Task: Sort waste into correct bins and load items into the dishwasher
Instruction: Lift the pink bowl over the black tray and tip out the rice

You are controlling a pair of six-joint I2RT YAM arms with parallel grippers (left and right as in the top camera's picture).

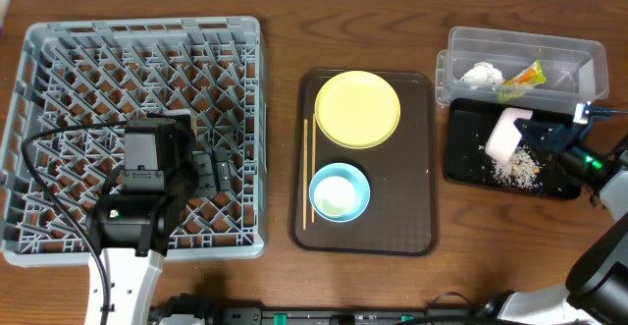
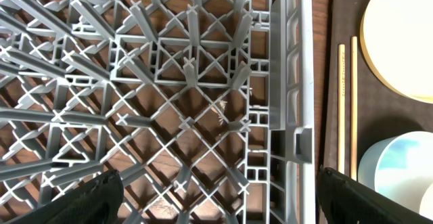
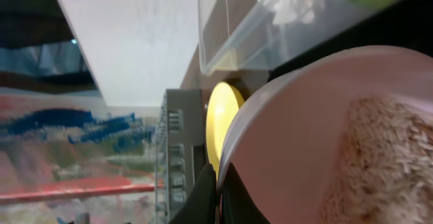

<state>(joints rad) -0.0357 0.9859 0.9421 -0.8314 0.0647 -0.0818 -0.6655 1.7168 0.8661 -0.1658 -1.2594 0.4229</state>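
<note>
Dark wooden worktop (image 1: 285, 30) carries everything here. At its left sits the large square grey plastic dish rack (image 1: 137, 26) with its grid of pegs, and the left end effector (image 2: 216, 207) hangs over the rack's right part with its fingers spread wide and nothing between them. In the middle lies a brown rectangular serving tray (image 1: 417, 168) bearing the round yellow plate (image 1: 357, 109), with the light blue bowl (image 1: 340, 191) just below it and the thin wooden chopsticks (image 1: 305, 173) along the tray's left side. At the far right, the clear plastic rectangular tub (image 1: 451, 70) holds the crumpled white tissue (image 1: 482, 73) and the green-and-orange snack wrapper (image 1: 522, 80). Just in front of it, the flat black rectangular tray (image 1: 461, 158) has whitish rice-like scraps (image 1: 517, 168) scattered on it. The right end effector (image 3: 218, 193) is clamped on the rim of the pinkish-white bowl (image 1: 506, 134), held tipped on its side over the black tray, rice clinging inside.
</note>
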